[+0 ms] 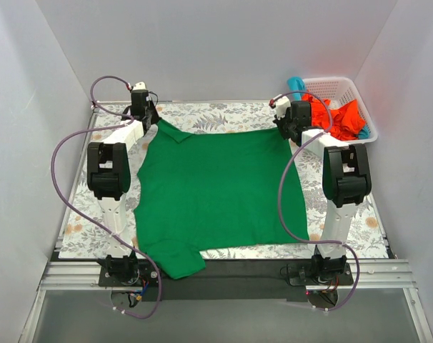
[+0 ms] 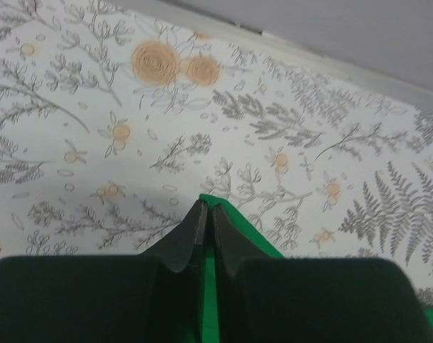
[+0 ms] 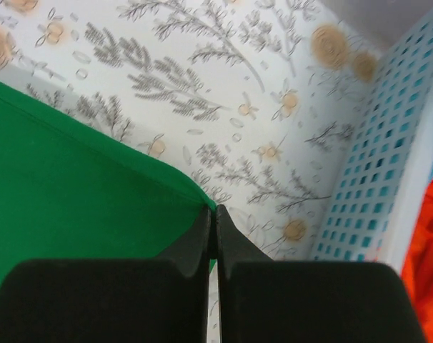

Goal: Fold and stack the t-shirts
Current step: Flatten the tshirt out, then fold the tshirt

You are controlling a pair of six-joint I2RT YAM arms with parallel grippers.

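Top external view: green t-shirt spread flat on floral table cover, gripped at both far corners.

One sleeve at far left, held by left gripper; the other sleeve at near left, lying past the cover's near edge; straight edges along right and near sides. Broadest span left to right. Right gripper at far-right corner. White basket at far right, holding orange-red shirts and teal shirt; contents seen in full from above only. Left wrist view: fingers pressed together, green cloth clamped between them, a detail too small to read from above. Right wrist view: fingers together on the shirt's corner tip; basket wall just to the right, orange-red cloth behind it.
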